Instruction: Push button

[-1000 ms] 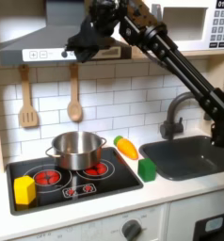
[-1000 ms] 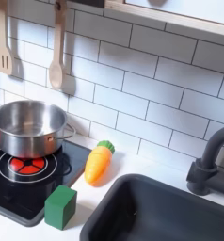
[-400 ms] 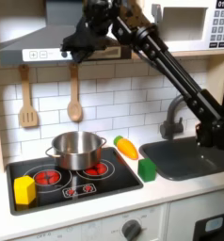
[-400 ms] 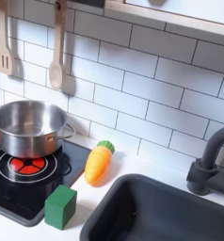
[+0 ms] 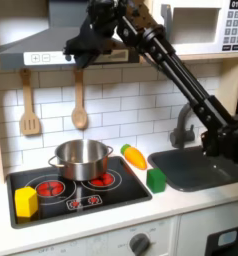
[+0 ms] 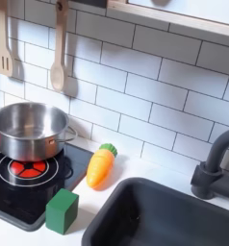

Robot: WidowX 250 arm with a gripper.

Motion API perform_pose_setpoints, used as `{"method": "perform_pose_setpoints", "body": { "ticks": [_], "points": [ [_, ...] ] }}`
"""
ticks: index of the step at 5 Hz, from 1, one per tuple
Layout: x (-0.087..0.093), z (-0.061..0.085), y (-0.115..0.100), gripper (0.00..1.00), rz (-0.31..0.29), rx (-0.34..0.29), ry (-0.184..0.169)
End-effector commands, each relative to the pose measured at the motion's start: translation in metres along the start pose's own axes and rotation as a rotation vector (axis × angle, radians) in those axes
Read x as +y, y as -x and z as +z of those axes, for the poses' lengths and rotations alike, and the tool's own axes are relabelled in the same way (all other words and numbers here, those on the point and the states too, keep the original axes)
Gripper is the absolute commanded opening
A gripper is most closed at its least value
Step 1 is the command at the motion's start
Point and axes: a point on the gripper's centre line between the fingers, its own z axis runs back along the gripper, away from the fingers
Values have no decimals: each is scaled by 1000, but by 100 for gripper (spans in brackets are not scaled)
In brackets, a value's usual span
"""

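Buttons [image 5: 37, 57] sit on the hood's front panel, at the first exterior view's upper left. Over the last second the gripper [image 5: 73, 47] has swung left toward them, now hanging just beside; whether its jaws are open I cannot tell.

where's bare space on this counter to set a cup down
Free: the counter strip in front of the stovetop and sink, and the stove's front middle between the yellow block and green block. Crowded: the pot on the back burners, with the carrot and green block filling the stove-sink gap.
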Motion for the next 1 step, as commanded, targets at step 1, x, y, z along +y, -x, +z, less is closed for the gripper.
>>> {"method": "perform_pose_setpoints", "body": {
  "ticks": [1],
  "points": [
    [-2, -6, -1, 0, -11, 30, -9]
  ]
}}
